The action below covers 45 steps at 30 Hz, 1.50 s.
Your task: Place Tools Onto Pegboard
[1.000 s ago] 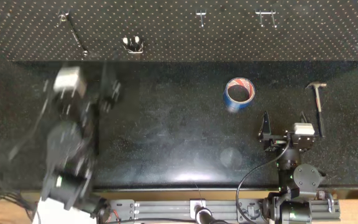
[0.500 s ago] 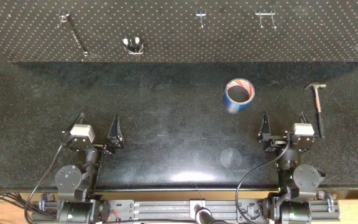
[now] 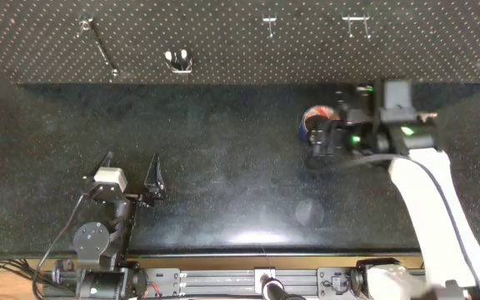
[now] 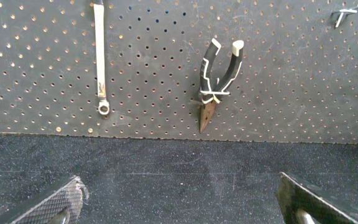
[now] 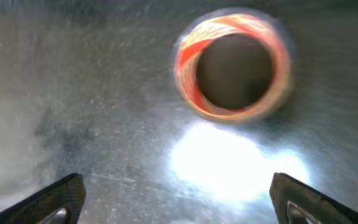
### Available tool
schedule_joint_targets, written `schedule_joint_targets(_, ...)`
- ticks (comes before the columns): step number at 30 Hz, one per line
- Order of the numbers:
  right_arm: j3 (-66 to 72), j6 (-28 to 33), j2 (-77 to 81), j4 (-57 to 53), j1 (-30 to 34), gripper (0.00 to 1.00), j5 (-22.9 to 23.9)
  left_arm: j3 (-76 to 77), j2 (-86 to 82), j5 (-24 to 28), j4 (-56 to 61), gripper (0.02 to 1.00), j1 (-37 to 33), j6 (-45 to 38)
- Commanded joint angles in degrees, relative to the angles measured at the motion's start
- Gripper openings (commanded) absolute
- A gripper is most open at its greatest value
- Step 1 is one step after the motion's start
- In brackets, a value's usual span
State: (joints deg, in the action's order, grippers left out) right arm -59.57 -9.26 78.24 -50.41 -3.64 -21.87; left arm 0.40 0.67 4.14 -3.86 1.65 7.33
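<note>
The right gripper (image 5: 174, 186) has its jaws spread wide and holds nothing. Its two fingers (image 5: 55, 200) are dark wedges with a cross-hatched grip texture. Between and beyond them lies the tape roll (image 5: 190, 78), untouched and clear of both fingers. It is a round ring whose open, dark core faces the wrist camera, with a band streaked red, orange and white. Any print on it is too blurred to read. In the top view the roll shows a blue outer face and sits on the right half of the table, near the foot of the pegboard, partly hidden by the right arm stretched out over it.

The left gripper (image 4: 179, 193) also stands wide apart and empty, high over the left half of the table, well short of the board. Its fingers (image 4: 64, 202) have the same meshed surface.

The table (image 3: 223, 167) is black and finely speckled, with a bright glare patch under the right gripper.

The pegboard (image 3: 223, 33) is a dark sheet with a regular grid of small holes. On its left part hang a slim silver combination wrench (image 4: 100, 56) and pointed pliers (image 4: 215, 84) with black-and-cream handles, nose down. Farther right are bare wire hooks (image 3: 269, 23). No writing is legible on the board or the tools.
</note>
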Motion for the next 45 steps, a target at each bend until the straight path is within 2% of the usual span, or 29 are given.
schedule_joint_targets(1, -5.1, 6.3, 11.0, -0.1, -7.0, 0.976, -0.5, -0.1, -0.5, 0.6, -0.3, 0.998, 0.0, -0.1)
schedule_joint_targets(2, -6.3, 7.5, 13.4, 0.4, -7.1, 0.976, 5.0, -0.1, -0.5, 0.6, -0.3, 0.993, 0.0, -0.1)
schedule_joint_targets(3, -6.7, 9.1, 14.2, 1.4, -7.0, 0.976, 7.6, -0.1, -0.5, 0.6, -0.3, 0.993, 0.0, -0.1)
schedule_joint_targets(9, -6.7, 10.4, 21.7, 9.4, -7.0, 0.976, 7.2, -0.1, -0.5, 0.6, -0.3, 0.993, 0.0, -0.1)
schedule_joint_targets(12, -6.7, 10.4, 24.5, 9.1, -7.3, 0.993, 5.5, -0.1, -0.5, 0.6, -0.3, 0.993, 0.0, -0.1)
schedule_joint_targets(13, -6.7, 10.4, 24.8, 9.1, -7.6, 0.923, 5.5, -0.1, -0.5, 0.6, -0.3, 0.993, 0.0, -0.1)
schedule_joint_targets(14, -6.7, 10.4, 24.8, 9.1, -7.6, 0.450, 5.6, -0.1, -0.5, 0.6, -0.3, 0.996, 0.0, -0.1)
schedule_joint_targets(15, -6.7, 10.4, 24.8, 9.1, -7.6, 0.187, 5.6, -0.1, -0.5, 0.6, -0.3, 0.996, 0.0, -0.1)
schedule_joint_targets(16, -6.7, 10.4, 24.8, 9.2, -7.6, 0.106, 5.6, -0.1, -0.5, 0.6, -0.3, 0.993, 0.0, -0.1)
schedule_joint_targets(17, -6.7, 10.4, 24.7, 9.2, -7.6, 0.077, 5.6, -0.1, -0.5, 0.6, -0.3, 0.993, 0.0, -0.1)
schedule_joint_targets(19, -6.7, 9.8, 23.7, 9.5, -7.6, 0.073, 6.0, -0.1, -0.5, 0.6, -0.3, 0.993, 0.0, -0.1)
schedule_joint_targets(20, -5.9, 7.5, 21.5, 11.8, -7.9, 0.075, 6.0, -0.1, -0.5, 0.6, -0.3, 0.993, 0.0, -0.1)
schedule_joint_targets(21, -0.7, 1.8, 15.2, 21.7, -8.2, 0.075, 6.5, -0.1, -0.5, 0.6, -0.3, 0.993, 0.0, -0.1)
schedule_joint_targets(22, 9.4, -5.4, 6.3, 38.4, -9.8, 0.075, 12.3, -0.1, -0.5, 0.6, -0.3, 0.993, 0.0, -0.1)
schedule_joint_targets(24, 16.1, -7.7, -2.7, 59.0, -14.4, 0.075, 18.5, -0.1, -0.5, 0.6, -0.3, 0.993, 0.0, -0.1)
schedule_joint_targets(25, 15.5, -7.7, -4.2, 66.8, -15.9, 0.075, 18.5, -0.1, -0.5, 0.6, -0.3, 0.993, 0.0, -0.1)
schedule_joint_targets(26, 13.0, -7.7, -4.4, 70.2, -17.4, 0.075, 18.4, -0.1, -0.5, 0.6, -0.3, 0.996, 0.0, -0.1)
schedule_joint_targets(28, 7.0, -9.2, -3.4, 69.9, -19.4, 0.075, 18.2, -0.1, -0.5, 0.6, -0.3, 0.993, 0.0, -0.1)
schedule_joint_targets(30, 3.4, -9.2, -0.1, 69.8, -20.5, 0.075, 14.8, -0.1, -0.5, 0.6, -0.3, 0.993, 0.0, -0.1)
schedule_joint_targets(34, -1.5, -9.2, 5.7, 65.3, -20.6, 0.075, 14.8, -0.1, -0.5, 0.6, -0.3, 0.991, 0.0, -0.1)
schedule_joint_targets(40, -5.8, -9.2, 13.1, 65.3, -20.5, 0.077, 15.4, -0.1, -0.5, 0.6, -0.3, 0.993, 0.0, -0.1)
schedule_joint_targets(41, -5.8, -9.1, 13.1, 65.3, -20.5, 0.976, 15.4, -0.1, -0.5, 0.6, -0.3, 0.993, 0.0, -0.1)
schedule_joint_targets(45, -5.8, -9.1, 12.9, 65.3, -20.4, 0.976, 15.4, -0.1, -0.5, 0.6, -0.3, 0.993, 0.0, -0.1)
